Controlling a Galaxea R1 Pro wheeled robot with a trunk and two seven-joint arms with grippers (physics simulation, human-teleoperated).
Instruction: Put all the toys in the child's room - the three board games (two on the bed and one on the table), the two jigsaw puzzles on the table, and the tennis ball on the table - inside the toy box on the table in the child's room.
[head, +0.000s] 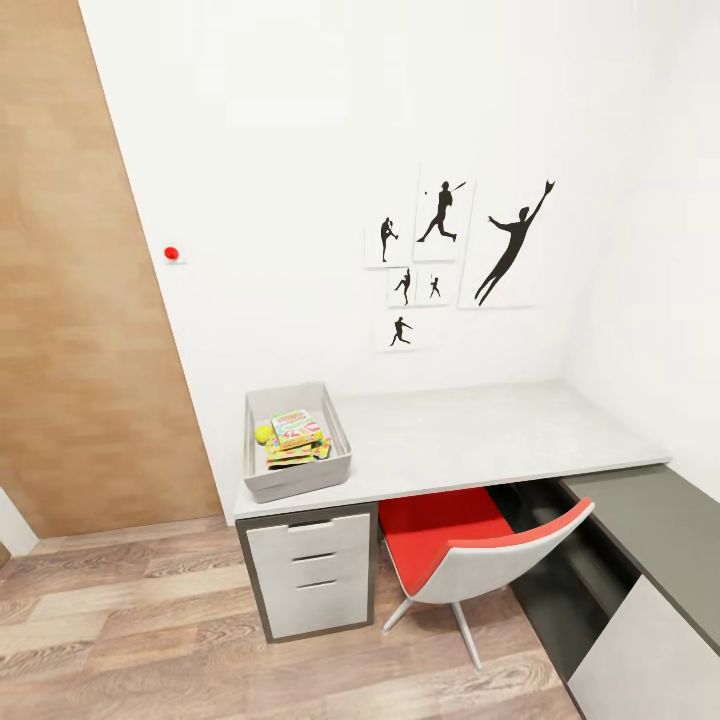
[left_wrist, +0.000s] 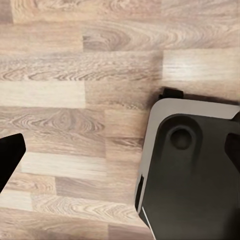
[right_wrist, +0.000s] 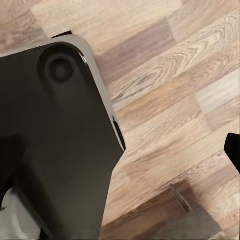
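Nearby, red chair (tucked under), table

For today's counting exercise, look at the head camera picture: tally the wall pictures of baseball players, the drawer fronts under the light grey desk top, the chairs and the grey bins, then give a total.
Baseball player pictures on the wall: 6
Drawer fronts under the desk top: 3
Chair with red seat: 1
Grey bin holding toys: 1
Total: 11
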